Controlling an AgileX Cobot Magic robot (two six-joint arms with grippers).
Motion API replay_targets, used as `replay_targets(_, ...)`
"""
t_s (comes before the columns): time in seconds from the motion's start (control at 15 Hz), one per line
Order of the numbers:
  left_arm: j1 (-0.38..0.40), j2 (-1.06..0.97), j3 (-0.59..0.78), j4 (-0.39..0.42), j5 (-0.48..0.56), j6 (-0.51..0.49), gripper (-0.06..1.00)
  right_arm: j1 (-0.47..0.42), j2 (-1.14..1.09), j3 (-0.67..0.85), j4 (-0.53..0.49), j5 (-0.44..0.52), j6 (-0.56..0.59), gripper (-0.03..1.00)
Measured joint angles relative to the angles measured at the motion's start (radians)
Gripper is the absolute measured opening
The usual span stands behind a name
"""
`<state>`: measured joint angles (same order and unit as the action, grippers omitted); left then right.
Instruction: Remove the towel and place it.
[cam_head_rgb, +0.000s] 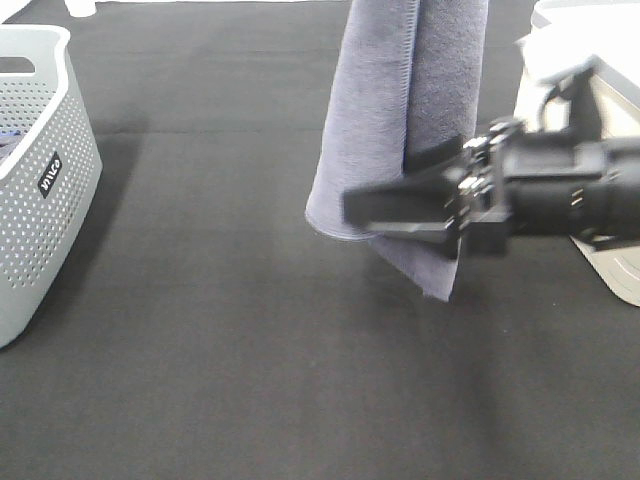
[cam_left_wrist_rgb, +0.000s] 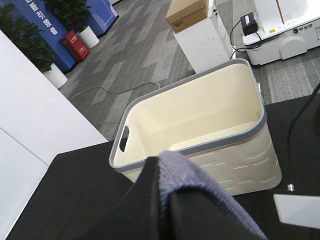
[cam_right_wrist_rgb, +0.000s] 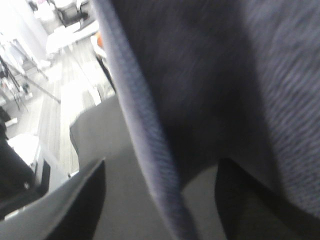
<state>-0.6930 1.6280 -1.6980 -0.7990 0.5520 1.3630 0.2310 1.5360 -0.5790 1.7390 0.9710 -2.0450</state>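
The grey-lavender towel (cam_head_rgb: 380, 110) hangs folded from above the exterior high view, its lower end just over the black mat. My left gripper (cam_left_wrist_rgb: 162, 200) is shut on the towel's top fold (cam_left_wrist_rgb: 195, 180); in the exterior high view this gripper is out of frame. My right gripper (cam_head_rgb: 385, 190) reaches in from the right at the towel's lower part. Its jaws are open, one finger in front of the cloth and one behind. In the right wrist view the towel's stitched hem (cam_right_wrist_rgb: 145, 135) hangs between the two spread fingers (cam_right_wrist_rgb: 75, 205).
A grey perforated basket (cam_head_rgb: 40, 170) stands at the left edge of the black mat (cam_head_rgb: 250, 380). A cream basket with a grey rim (cam_left_wrist_rgb: 240, 165) stands at the right, partly seen behind the right arm (cam_head_rgb: 620, 275).
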Motion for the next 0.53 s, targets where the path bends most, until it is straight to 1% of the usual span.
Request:
replay_targets(0.2, 0.0, 0.0, 0.0, 0.0, 0.0, 0.0, 0.0, 0.01, 0.008, -0.004, 0.001, -0.026, -0.001, 0.5)
replay_targets(0.27, 0.0, 0.0, 0.0, 0.0, 0.0, 0.0, 0.0, 0.01, 0.008, -0.004, 0.001, -0.026, -0.001, 0.5)
replay_targets(0.33, 0.0, 0.0, 0.0, 0.0, 0.0, 0.001, 0.0, 0.01, 0.008, -0.004, 0.001, -0.028, -0.001, 0.46)
replay_targets(0.47, 0.0, 0.0, 0.0, 0.025, 0.0, 0.001, 0.0, 0.011, 0.008, -0.004, 0.001, -0.026, 0.0, 0.32)
replay_targets(0.53, 0.0, 0.0, 0.0, 0.045, 0.0, 0.001, 0.0, 0.011, 0.008, -0.004, 0.001, -0.014, 0.035, 0.22)
